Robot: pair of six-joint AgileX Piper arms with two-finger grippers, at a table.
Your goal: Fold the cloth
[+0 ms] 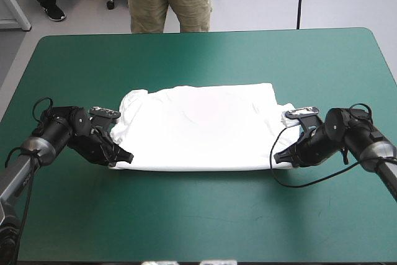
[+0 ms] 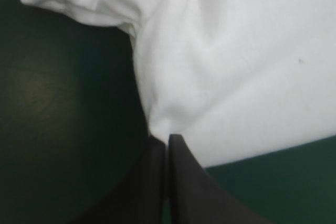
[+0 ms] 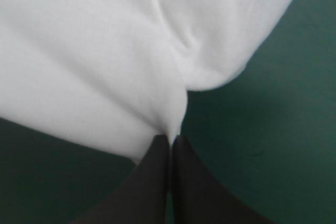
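Note:
The white T-shirt [image 1: 198, 127] lies spread flat across the middle of the teal-green table, folded into a wide rectangle with a sleeve bunched at its left end. My left gripper [image 1: 124, 157] is shut on the T-shirt at its near left corner; in the left wrist view the black fingers meet on the white edge [image 2: 167, 139] of the T-shirt [image 2: 236, 66]. At the near right corner my right gripper [image 1: 277, 158] is shut on the T-shirt too, and its own view shows the cloth [image 3: 94, 61] pinched at the fingertips [image 3: 170, 139].
Bare teal-green cover [image 1: 198, 221] surrounds the shirt on all sides, widest toward the near edge. A black cable on the right arm loops in the air beside its gripper.

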